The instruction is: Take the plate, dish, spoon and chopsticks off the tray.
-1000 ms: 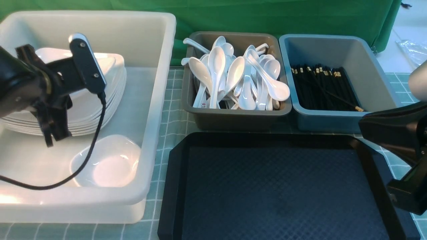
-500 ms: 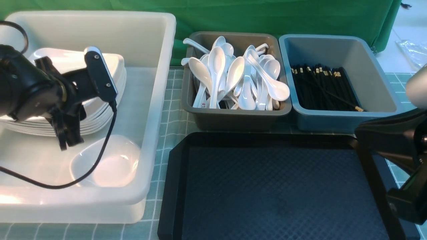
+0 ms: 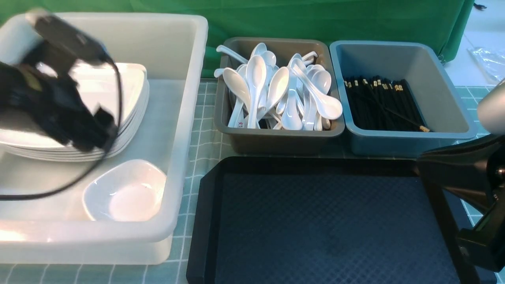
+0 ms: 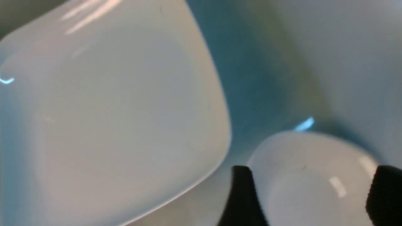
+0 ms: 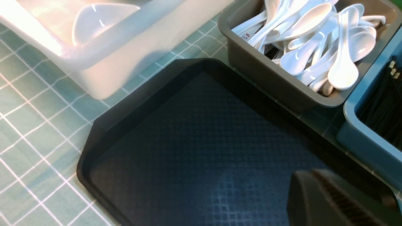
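Note:
The black tray lies in front of me with nothing on its textured floor. A stack of white plates and the small white dish rest in the white tub. My left gripper, motion-blurred, hangs over the plates. In its wrist view it stands open, with the dish lying below the gap and the top plate beside it. Spoons fill the grey bin and chopsticks the blue-grey bin. My right gripper is shut and empty over the tray's right side.
The white tub stands left of the tray. The grey bin and the blue-grey bin stand just behind it. A green checked mat covers the table and a green cloth hangs at the back.
My left gripper has opened and its arm has swung up and back over the plate stack. The dish has stayed in place in the tub. The right arm has crept slightly left.

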